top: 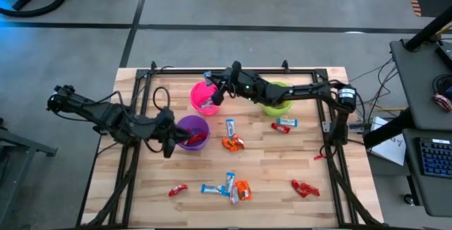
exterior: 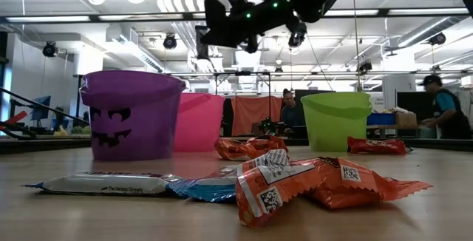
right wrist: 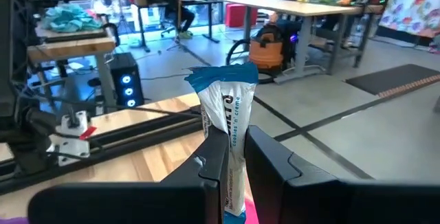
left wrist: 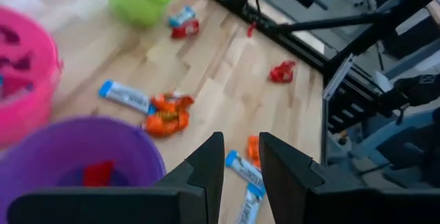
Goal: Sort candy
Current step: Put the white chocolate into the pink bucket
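While above pink cup point(top: 203, 97), right gripper point(top: 214, 89) pinching blue-and-white bar point(right wrist: 229, 129); left gripper point(left wrist: 240, 157) slightly spread, empty, beside purple cup point(top: 192, 131).

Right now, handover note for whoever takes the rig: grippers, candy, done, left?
Right gripper: shut on a blue-and-white bar, over the pink cup.
Left gripper: mostly shut, empty, beside the purple cup.
Done: red candy in the purple cup, some pieces in the pink cup.
Left: release the bar; loose red, orange and blue-and-white candy remains on the table, some beside the green cup.
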